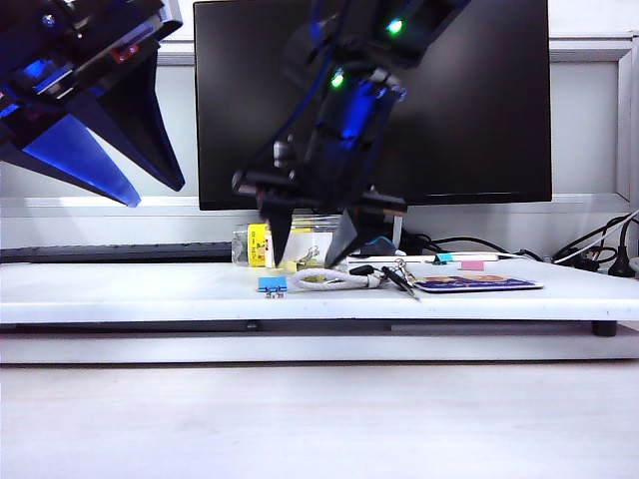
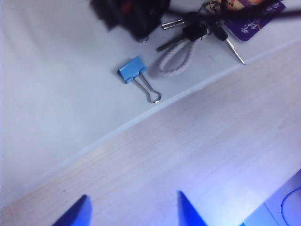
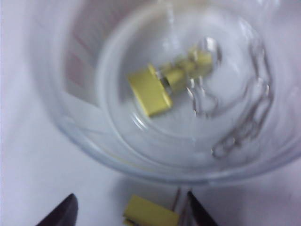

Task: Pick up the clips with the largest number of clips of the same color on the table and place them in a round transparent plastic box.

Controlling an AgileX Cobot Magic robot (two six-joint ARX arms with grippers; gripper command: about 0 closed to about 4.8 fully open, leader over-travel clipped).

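black arms with a blue sheen, green indicator lights, dark pointed triangular jaws, small red marking

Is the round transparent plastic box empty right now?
No: the right wrist view shows pale-yellow binder clips lying inside the round transparent plastic box, above the open right gripper.

The left gripper (image 1: pixel 150 190) hangs high at the far left, its fingers spread apart and pointing down to the right. The right gripper (image 1: pixel 312 247) sits low near the middle, pointing down at a slant, fingers (image 3: pixel 61 213) set wide apart.
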